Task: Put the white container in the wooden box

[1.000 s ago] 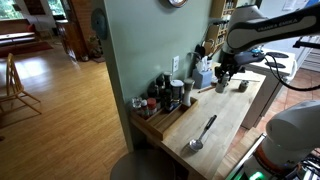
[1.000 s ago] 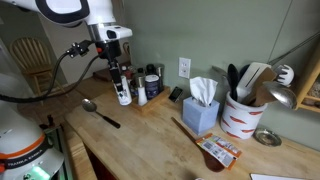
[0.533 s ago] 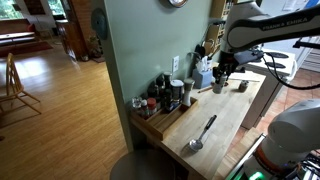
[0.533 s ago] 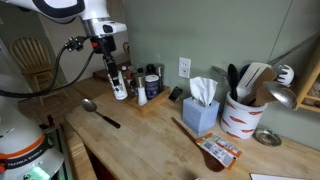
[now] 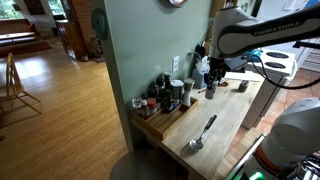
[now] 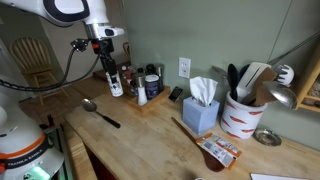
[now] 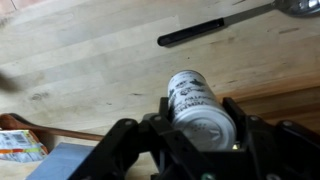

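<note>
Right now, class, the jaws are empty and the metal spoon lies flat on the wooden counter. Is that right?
Not quite. The jaws are not empty: the wrist view shows them shut on the white container, one on each side of it. The rest stands: the metal spoon lies flat on the wooden counter.

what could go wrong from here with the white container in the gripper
1. The wooden box already holds crowded bottles; lowering the white container among them may topple one.
2. The wrist view shows bare counter and the spoon below the gripper, so releasing now would likely miss the box.
</note>
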`<state>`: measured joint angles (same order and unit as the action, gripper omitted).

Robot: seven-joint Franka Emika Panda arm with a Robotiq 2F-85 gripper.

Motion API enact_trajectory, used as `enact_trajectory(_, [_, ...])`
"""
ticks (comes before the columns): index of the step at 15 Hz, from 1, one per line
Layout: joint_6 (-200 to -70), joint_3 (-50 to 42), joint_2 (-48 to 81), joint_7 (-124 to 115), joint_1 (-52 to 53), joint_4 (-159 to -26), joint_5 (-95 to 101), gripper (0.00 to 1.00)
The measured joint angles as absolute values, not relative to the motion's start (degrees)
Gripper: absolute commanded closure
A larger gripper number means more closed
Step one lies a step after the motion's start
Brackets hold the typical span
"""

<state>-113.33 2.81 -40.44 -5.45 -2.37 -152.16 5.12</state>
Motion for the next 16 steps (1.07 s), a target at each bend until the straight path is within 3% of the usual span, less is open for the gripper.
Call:
enact_trajectory(8, [-122.38, 9.78, -34.04, -5.92, 5.58, -151.29, 2.40, 0.70])
enact_trajectory(16, [-132.71, 10.69, -22.52, -5.23, 7.90, -148.01, 1.81, 0.70])
